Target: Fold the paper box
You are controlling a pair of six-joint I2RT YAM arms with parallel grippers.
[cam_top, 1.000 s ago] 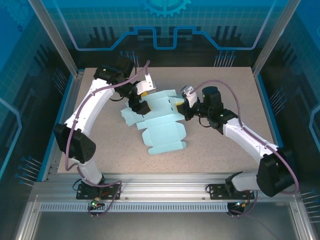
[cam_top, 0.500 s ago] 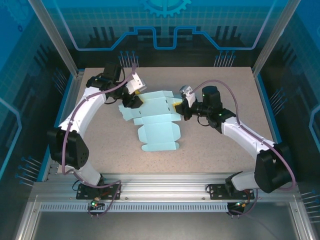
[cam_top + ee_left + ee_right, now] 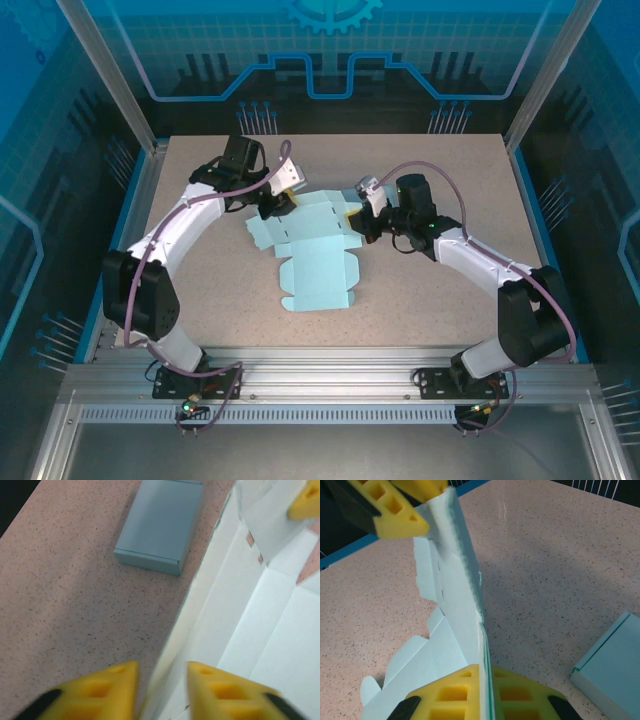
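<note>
Paper box [image 3: 320, 270] held unfolded above counter [image 3: 420, 310] | right jaws clamping its far-right edge | left jaws straddling its far-left flap, grip unclear

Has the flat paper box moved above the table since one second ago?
Yes. The paper box has shifted slightly downward, toward the table.
</note>
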